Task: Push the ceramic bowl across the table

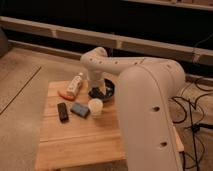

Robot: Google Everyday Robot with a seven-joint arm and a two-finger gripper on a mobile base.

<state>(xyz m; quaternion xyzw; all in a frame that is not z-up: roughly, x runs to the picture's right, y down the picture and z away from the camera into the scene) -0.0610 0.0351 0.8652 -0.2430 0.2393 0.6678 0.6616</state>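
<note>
Hand (97, 92) reaches down into ceramic bowl (110, 88) on table (75, 140).

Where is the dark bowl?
The ceramic bowl sits near the far edge of the table, just behind the white cup, with the gripper at it.

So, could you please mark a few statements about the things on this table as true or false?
1. The ceramic bowl sits on the table. True.
2. The gripper hangs above the blue block. False: it is down at the bowl, away from the block.
3. The cream cup stands upright, nearer the camera than the bowl. True.
4. The white bottle stands upright. False: it lies on its side.
</note>
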